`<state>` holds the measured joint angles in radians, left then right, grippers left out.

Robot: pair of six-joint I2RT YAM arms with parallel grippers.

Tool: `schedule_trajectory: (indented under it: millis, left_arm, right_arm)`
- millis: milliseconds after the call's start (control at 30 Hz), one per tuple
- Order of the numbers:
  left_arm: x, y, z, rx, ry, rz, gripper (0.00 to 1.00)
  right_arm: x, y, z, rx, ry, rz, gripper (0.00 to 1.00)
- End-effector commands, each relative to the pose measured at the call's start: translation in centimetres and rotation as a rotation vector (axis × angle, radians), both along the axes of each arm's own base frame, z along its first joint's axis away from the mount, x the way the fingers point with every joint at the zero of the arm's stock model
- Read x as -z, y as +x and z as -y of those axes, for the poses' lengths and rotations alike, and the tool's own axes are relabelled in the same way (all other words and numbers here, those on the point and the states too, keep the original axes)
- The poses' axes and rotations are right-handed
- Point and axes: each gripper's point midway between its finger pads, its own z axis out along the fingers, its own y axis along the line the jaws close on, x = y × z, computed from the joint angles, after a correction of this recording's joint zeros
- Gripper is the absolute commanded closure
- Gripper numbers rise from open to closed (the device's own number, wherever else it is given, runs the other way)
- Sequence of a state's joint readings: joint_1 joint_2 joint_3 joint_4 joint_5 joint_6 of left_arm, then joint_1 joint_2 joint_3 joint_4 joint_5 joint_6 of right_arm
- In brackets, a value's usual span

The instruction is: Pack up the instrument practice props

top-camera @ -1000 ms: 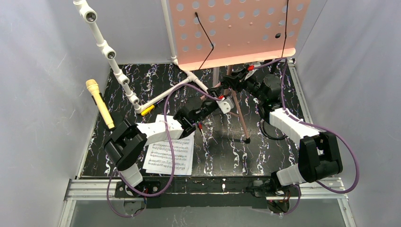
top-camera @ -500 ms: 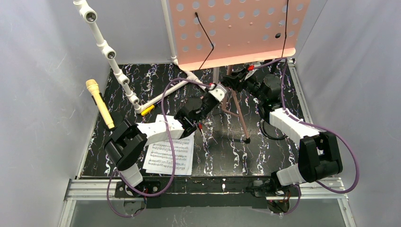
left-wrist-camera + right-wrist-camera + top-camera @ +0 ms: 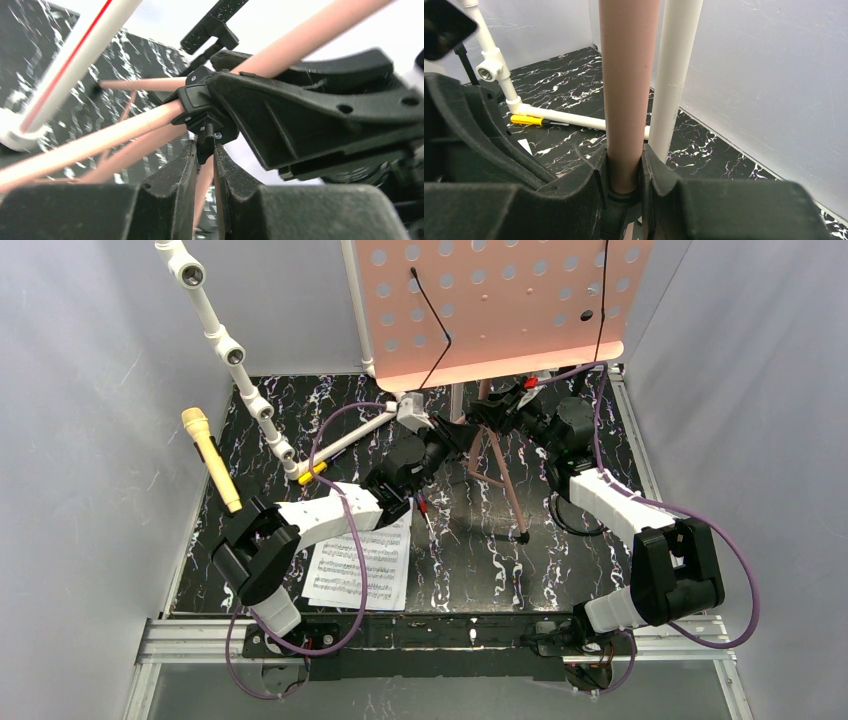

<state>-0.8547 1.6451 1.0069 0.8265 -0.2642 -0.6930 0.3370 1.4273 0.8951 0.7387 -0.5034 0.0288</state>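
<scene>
The pink perforated music board stands at the back on a copper pole with copper tripod legs. My right gripper is shut on that pole just above the black hub, below the board. My left gripper reaches in from the left, its jaws nearly together on a small black knob under the tripod's hub. White sheet-music pages lie near the front under the left arm. The yellow microphone lies at the left edge.
The white plastic pipe frame runs diagonally from the back left to the stand, with one upright right behind the copper pole. A yellow screwdriver lies beside a pipe. Grey walls close in on three sides.
My left gripper has stayed at the tripod hub, turned over, and closed its jaws on the black knob. The right gripper has kept its hold on the pole.
</scene>
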Motion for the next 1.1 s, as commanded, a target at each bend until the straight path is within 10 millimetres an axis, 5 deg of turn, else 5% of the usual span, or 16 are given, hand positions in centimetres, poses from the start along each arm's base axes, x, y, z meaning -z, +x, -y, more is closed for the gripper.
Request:
schedule_trajectory:
  millis: [0,233,400,833,1067]
  left_arm:
    - [-1.4,-0.5,-1.1,-0.017,-0.405,-0.298,0.9]
    - [-0.3,-0.6,-1.2,0.028,-0.641,-0.539,0.83]
    - [-1.0,-0.8,-1.4,0.069,-0.64,-0.538,0.74]
    - [-2.9,-1.3,-6.7,0.052,-0.249,-0.162,0.47]
    - [-4.1,0.0,-7.2,0.193,-0.047,0.026,0.38]
  right_arm:
    - [6.7,-0.4,0.0,0.002,-0.078,-0.213,0.98]
    - [6.6,-0.3,0.3,0.019,-0.076,-0.225,0.98]
    - [6.4,-0.3,0.4,0.028,-0.072,-0.234,0.98]
    - [5.1,-0.5,0.8,0.052,-0.052,-0.237,0.95]
    - [3.8,-0.9,1.2,0.073,-0.044,-0.227,0.84]
